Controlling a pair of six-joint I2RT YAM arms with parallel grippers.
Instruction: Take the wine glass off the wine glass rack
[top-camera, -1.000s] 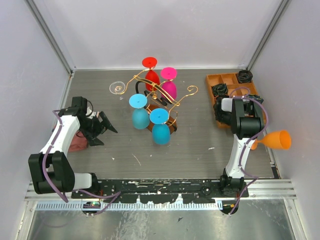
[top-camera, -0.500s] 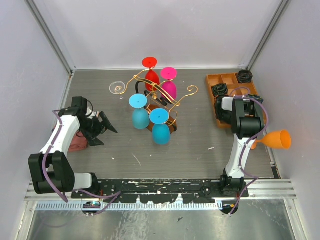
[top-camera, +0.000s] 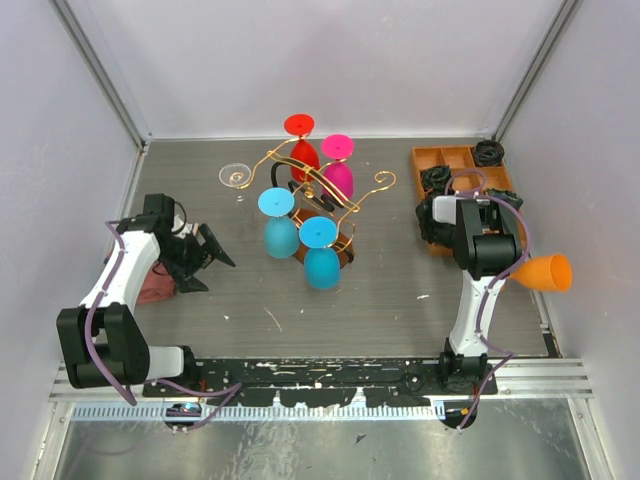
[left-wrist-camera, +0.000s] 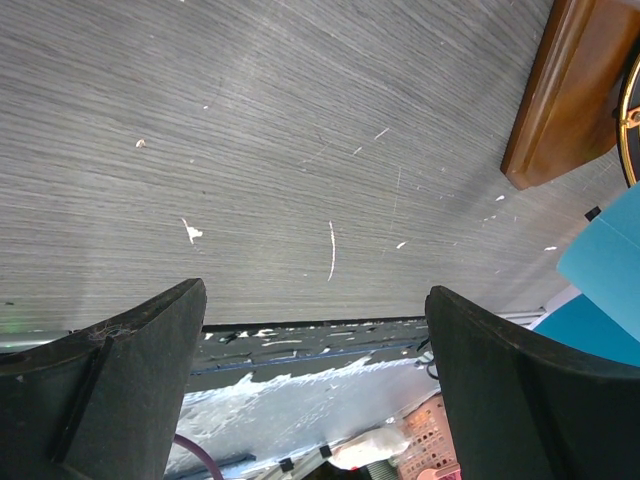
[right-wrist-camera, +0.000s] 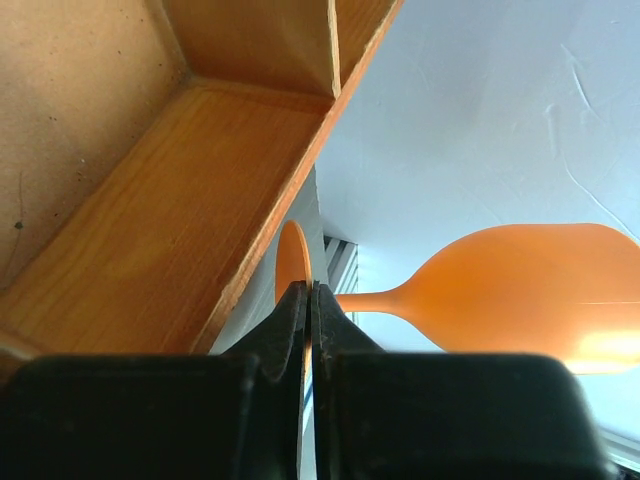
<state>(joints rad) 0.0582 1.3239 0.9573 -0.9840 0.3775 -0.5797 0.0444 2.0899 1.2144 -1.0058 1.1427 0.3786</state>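
Note:
The gold wire wine glass rack (top-camera: 372, 181) stands mid-table on a brown wooden base (left-wrist-camera: 566, 92). Red (top-camera: 303, 152), pink (top-camera: 338, 178) and two blue glasses (top-camera: 321, 264) hang on it upside down. An orange wine glass (top-camera: 543, 272) is off the rack, lying sideways in the air at the right wall. My right gripper (right-wrist-camera: 310, 298) is shut on its thin round foot (right-wrist-camera: 291, 258), with the bowl (right-wrist-camera: 540, 285) pointing away, beside the tray's edge. My left gripper (top-camera: 205, 258) hovers over the table left of the rack, open and empty (left-wrist-camera: 315, 292).
An orange compartment tray (top-camera: 450, 158) with black parts (top-camera: 489, 151) sits at the back right, under the right wrist. A clear glass (top-camera: 235, 176) hangs at the left end of the rack. A pinkish object (top-camera: 150, 285) lies under the left arm. Walls close in on both sides.
The right arm has turned a little, carrying the orange glass slightly up and to the left. The left arm and the rack have not moved.

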